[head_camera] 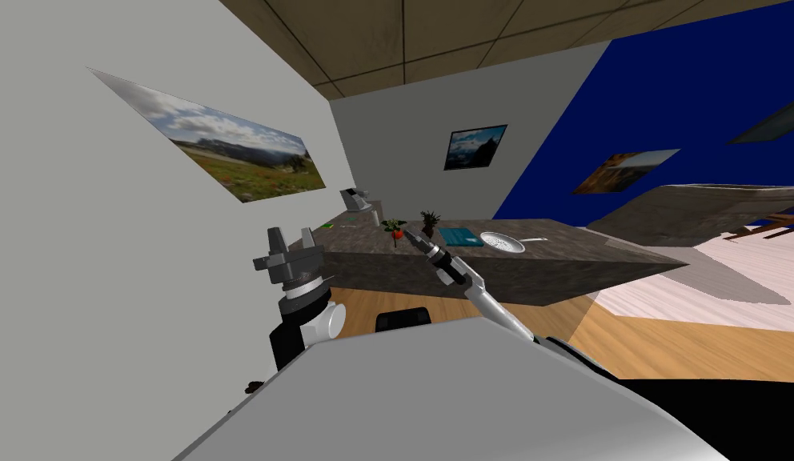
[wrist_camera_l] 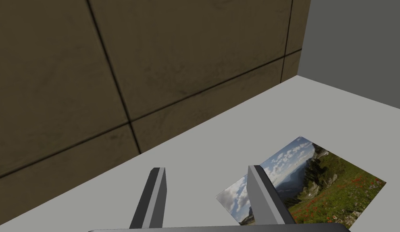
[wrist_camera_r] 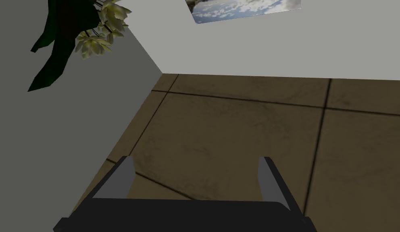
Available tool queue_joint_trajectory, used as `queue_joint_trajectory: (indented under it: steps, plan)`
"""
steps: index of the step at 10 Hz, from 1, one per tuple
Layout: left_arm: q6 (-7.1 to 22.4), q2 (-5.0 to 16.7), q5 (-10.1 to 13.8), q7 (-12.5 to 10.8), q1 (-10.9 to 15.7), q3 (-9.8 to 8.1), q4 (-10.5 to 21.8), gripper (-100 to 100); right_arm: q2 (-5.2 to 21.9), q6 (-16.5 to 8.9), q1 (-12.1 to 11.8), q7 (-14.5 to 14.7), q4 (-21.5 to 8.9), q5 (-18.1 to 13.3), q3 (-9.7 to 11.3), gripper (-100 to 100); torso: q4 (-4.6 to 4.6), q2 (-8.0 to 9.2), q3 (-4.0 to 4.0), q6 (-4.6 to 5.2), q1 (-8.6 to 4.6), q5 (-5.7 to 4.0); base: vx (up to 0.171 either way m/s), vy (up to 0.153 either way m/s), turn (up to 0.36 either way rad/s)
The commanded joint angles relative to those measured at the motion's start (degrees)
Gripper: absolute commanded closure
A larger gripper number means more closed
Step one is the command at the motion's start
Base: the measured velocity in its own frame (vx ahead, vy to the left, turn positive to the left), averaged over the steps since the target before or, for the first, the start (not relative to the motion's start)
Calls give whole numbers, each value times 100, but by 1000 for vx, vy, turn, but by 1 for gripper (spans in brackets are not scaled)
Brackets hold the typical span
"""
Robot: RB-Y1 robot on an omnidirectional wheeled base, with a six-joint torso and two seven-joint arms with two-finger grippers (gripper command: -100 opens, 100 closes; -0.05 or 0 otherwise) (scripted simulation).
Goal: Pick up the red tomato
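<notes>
The red tomato (head_camera: 397, 234) lies on the dark stone counter (head_camera: 563, 254), right beside a small leafy plant (head_camera: 392, 225). My right arm reaches out over the counter's front edge, and its gripper (head_camera: 411, 235) ends just right of the tomato, very close to it; whether they touch I cannot tell. In the right wrist view this gripper (wrist_camera_r: 195, 165) is open with nothing between its fingers, and the plant's leaves (wrist_camera_r: 94, 36) hang off to one side beyond them. My left gripper (head_camera: 290, 237) is raised near the left wall, pointing up, and stands open (wrist_camera_l: 207, 171).
On the counter to the tomato's right are a second small plant (head_camera: 429, 218), a teal flat item (head_camera: 459, 236) and a pale pan (head_camera: 503, 242). A white cup (head_camera: 375, 218) and an appliance (head_camera: 355, 200) stand further back. The grey wall runs close on my left.
</notes>
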State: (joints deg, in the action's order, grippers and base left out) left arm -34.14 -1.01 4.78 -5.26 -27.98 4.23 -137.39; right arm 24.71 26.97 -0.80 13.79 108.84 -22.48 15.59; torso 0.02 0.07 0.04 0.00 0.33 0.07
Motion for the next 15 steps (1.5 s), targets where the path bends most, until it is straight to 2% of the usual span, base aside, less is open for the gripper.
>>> queue_joint_trajectory:
  steps: [1,2,3,4,5,6,7,8,9,10,11,12,13,14,15]
  plan:
    - [0,0,0,0,0,0,0,0,145,-92,147,68,-200,-202,66,-100,0,0,0,0,0,0,-14,73,-4]
    - [0,0,0,0,0,0,0,0,327,-185,353,203,-480,-414,214,-100,-1,-3,-2,1,-4,0,-17,75,-2]
    - [0,0,0,0,0,0,0,0,508,-277,521,340,-625,-584,369,-100,-1,-3,-2,1,-4,0,-26,105,-1]
    - [0,0,0,0,0,0,0,0,508,-277,553,340,-776,-703,369,-100,-1,-2,-1,0,6,1,-25,86,-3]
    - [0,0,0,0,0,0,0,0,691,-369,747,479,-1000,-917,529,-100,0,-1,-1,1,2,1,-10,96,5]
    - [0,0,0,0,0,0,0,0,691,-369,747,479,-1072,-956,529,-100,-1,-5,-2,1,4,1,-3,75,-2]
    - [0,0,0,0,0,0,0,0,874,-462,937,618,-1285,-1198,691,-100,-2,-7,-4,1,-3,0,7,81,9]
    - [0,0,0,0,0,0,0,0,874,-462,937,618,-1372,-1209,691,-100,-2,-12,-7,1,-1,0,6,70,2]
    - [0,0,0,0,0,0,0,0,1056,-555,1123,759,-1614,-1461,854,-100,-3,-11,-7,2,-6,-1,-5,94,11]
    - [0,0,0,0,0,0,0,0,1056,-555,1123,759,-1673,-1461,854,-100,-2,-9,-5,2,1,1,3,76,-3]
    - [0,0,0,0,0,0,0,0,1236,-647,1305,899,-1904,-1706,1017,-100,-2,-10,-6,2,-4,0,16,94,16]
    - [0,0,0,0,0,0,0,0,1236,-647,1305,899,-1975,-1711,1017,-100,-3,-14,-8,1,2,1,8,78,2]
    - [0,0,0,0,0,0,0,0,1414,-739,1482,1039,-2226,-1959,1181,-100,-3,-13,-8,2,-3,1,4,94,17]
    - [0,0,0,0,0,0,0,0,1414,-739,1482,1039,-2278,-1959,1181,-100,-2,-11,-6,1,2,1,11,90,2]
    - [0,0,0,0,0,0,0,0,1591,-831,1653,1177,-2409,-2202,1344,-100,-3,-13,-7,1,1,1,27,96,21]
